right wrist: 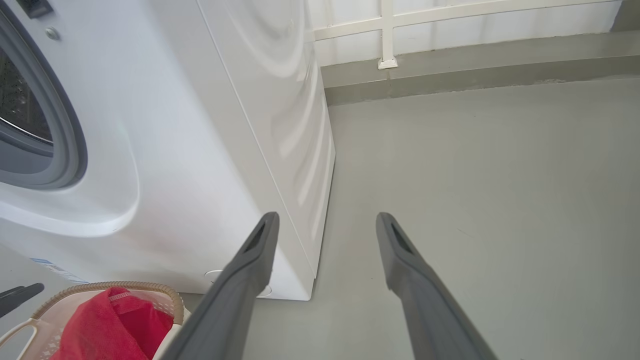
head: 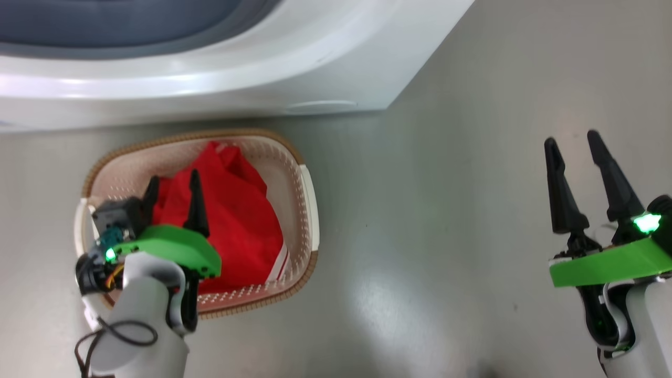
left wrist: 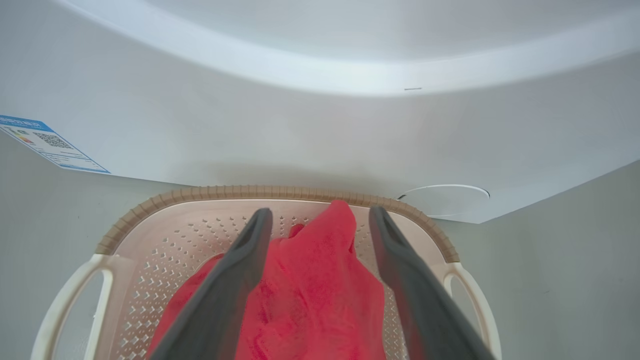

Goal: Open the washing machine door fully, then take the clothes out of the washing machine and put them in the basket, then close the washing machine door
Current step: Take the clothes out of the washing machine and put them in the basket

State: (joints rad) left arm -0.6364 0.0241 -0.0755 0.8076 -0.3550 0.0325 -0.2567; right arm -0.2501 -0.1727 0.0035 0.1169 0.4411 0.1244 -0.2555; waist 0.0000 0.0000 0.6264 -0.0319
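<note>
The left pincer hung released over the basket, its two dark fingers spread wide and closed on nothing. The red garment lay heaped in the basket directly beneath and between those fingers, rising to a peak near their tips; whether the fingers touched the cloth could not be told. A red and white striped edge showed at the side of the heap toward the right pincer. Just beyond the left pincer's tips, past the basket's brown rim, stood the white washing machine, with its round flap low on the front and a blue-edged sticker further off to the other side. The right pincer was also released, fingers apart and empty, well apart from the basket, above bare grey floor. In its wrist view the machine's corner stood just ahead of its fingertips, with the grey rubber ring further along the machine's front
</note>
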